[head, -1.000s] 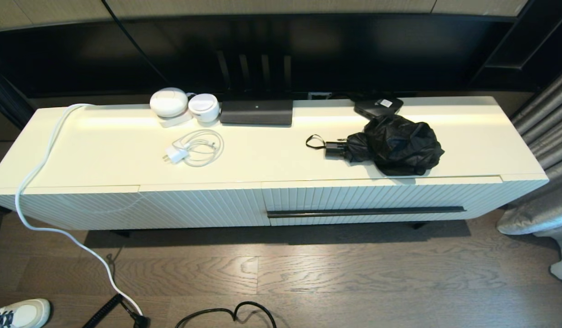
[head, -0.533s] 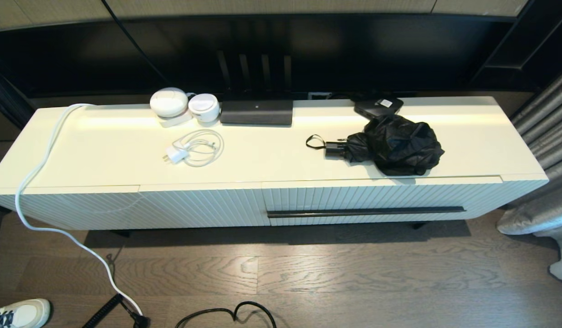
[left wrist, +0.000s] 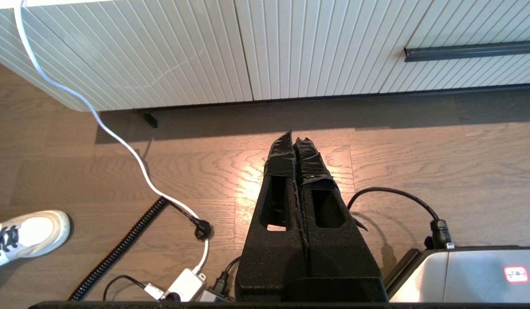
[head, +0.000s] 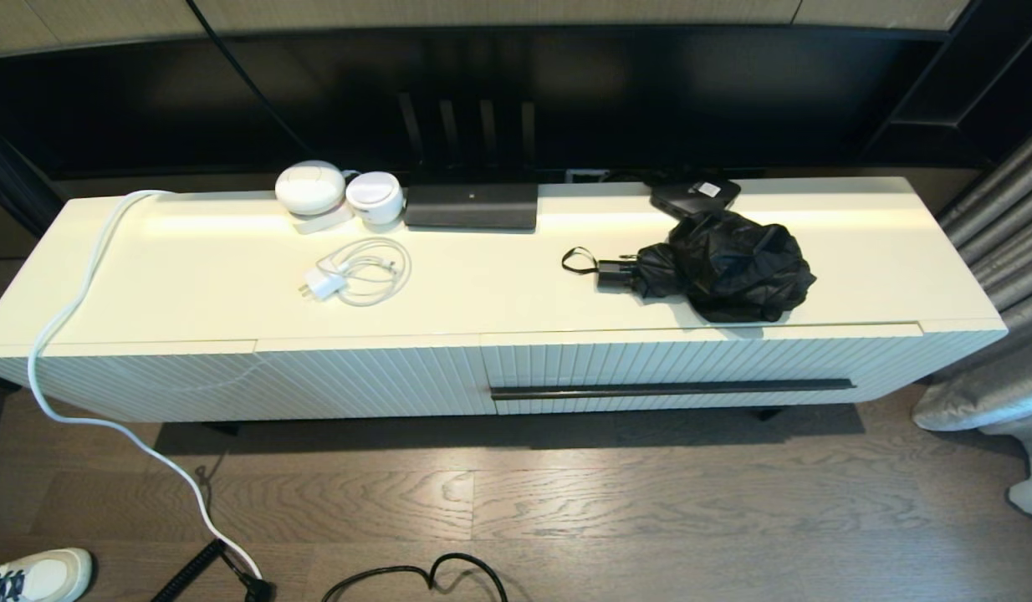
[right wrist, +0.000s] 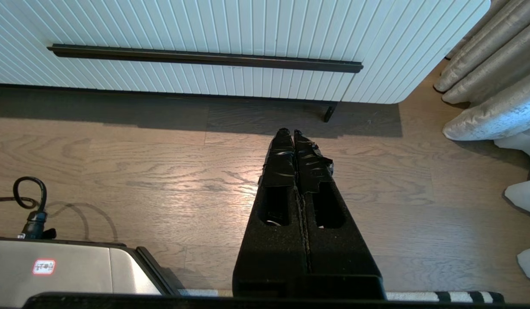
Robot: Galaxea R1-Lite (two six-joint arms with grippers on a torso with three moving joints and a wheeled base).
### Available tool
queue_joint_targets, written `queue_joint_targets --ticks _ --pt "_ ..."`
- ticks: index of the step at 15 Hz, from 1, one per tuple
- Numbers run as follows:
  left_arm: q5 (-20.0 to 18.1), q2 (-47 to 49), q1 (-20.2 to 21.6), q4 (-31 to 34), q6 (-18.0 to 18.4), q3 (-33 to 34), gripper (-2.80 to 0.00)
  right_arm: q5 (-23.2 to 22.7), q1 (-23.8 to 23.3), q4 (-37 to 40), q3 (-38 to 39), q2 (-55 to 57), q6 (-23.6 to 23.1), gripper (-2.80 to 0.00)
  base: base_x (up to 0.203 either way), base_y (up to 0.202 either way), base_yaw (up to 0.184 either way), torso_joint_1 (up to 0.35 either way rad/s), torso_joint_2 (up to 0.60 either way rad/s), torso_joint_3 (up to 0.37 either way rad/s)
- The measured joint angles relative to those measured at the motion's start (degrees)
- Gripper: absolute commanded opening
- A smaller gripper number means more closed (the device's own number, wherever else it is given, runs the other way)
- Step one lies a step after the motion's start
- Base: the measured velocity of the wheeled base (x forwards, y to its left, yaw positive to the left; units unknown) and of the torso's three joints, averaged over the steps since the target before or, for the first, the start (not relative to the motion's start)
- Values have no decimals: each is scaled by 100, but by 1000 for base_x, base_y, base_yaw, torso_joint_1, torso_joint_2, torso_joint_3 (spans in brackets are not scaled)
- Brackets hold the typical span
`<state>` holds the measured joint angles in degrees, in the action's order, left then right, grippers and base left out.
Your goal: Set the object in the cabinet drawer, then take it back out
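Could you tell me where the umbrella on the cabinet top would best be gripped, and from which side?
Probably the short handle of the umbrella, taken from above: it is the only firm part, lying flat and pointing left, clear of the bunched fabric. The fabric is loose and would likely slip, and the wrist loop is thin.

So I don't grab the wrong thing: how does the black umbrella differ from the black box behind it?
The umbrella is bulky with loose, crumpled fabric; the black box is flat and smooth. The umbrella has a handle with a wrist loop; the box carries a white label. The umbrella lies nearer the cabinet's front edge; the box sits at the back. Both are black and rest on the cabinet top.
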<state>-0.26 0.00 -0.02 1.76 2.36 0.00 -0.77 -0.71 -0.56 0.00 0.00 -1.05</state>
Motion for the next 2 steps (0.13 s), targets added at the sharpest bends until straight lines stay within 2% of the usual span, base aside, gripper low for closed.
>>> queue_joint_targets --ticks 2 --pt "2 0 0 0 -2 0 -280 -5 0 -1 0 0 -5 -280 0 0 0 0 0 0"
